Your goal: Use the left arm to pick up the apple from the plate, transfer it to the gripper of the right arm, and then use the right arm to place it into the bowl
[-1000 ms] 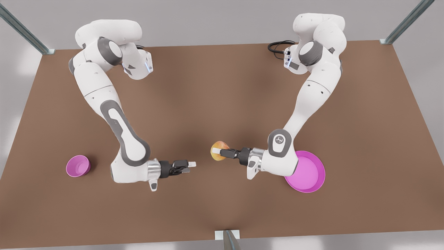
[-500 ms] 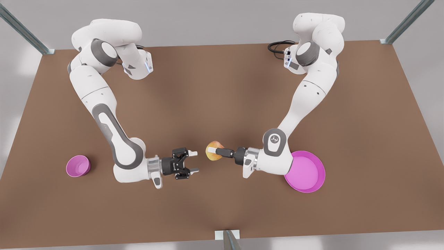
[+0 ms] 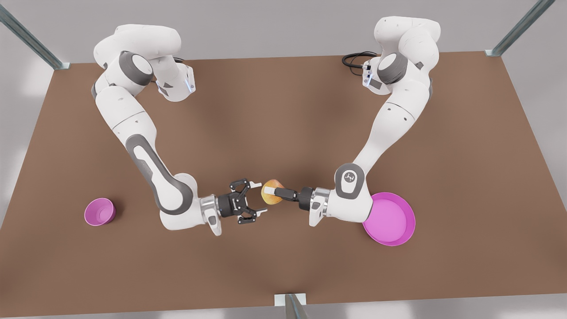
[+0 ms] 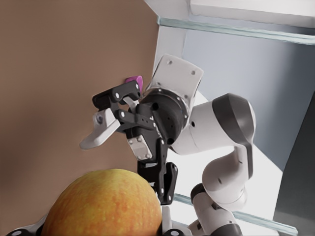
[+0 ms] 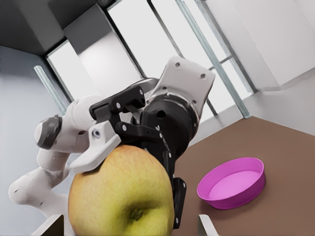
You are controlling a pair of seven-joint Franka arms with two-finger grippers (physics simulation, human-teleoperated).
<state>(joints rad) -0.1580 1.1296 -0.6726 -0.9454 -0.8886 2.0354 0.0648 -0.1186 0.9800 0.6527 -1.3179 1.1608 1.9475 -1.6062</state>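
The yellow-orange apple hangs above the table's middle, with my left gripper shut on it; this slim gripper reaches in from the front view's right. My right gripper faces it from the front view's left, open, its splayed fingertips level with the apple's near edge. The left wrist view has the apple close up and the open right gripper beyond it. In the right wrist view the apple sits between my own fingertips, with the left gripper clamped across it.
The small pink bowl stands on the brown table at the front view's far left. On the front view's right the wide pink plate lies beside the left arm's wrist, and the plate also appears in the right wrist view.
My right gripper has turned, spread its fingers and moved across to the apple. The left gripper with the apple has shifted slightly toward it.
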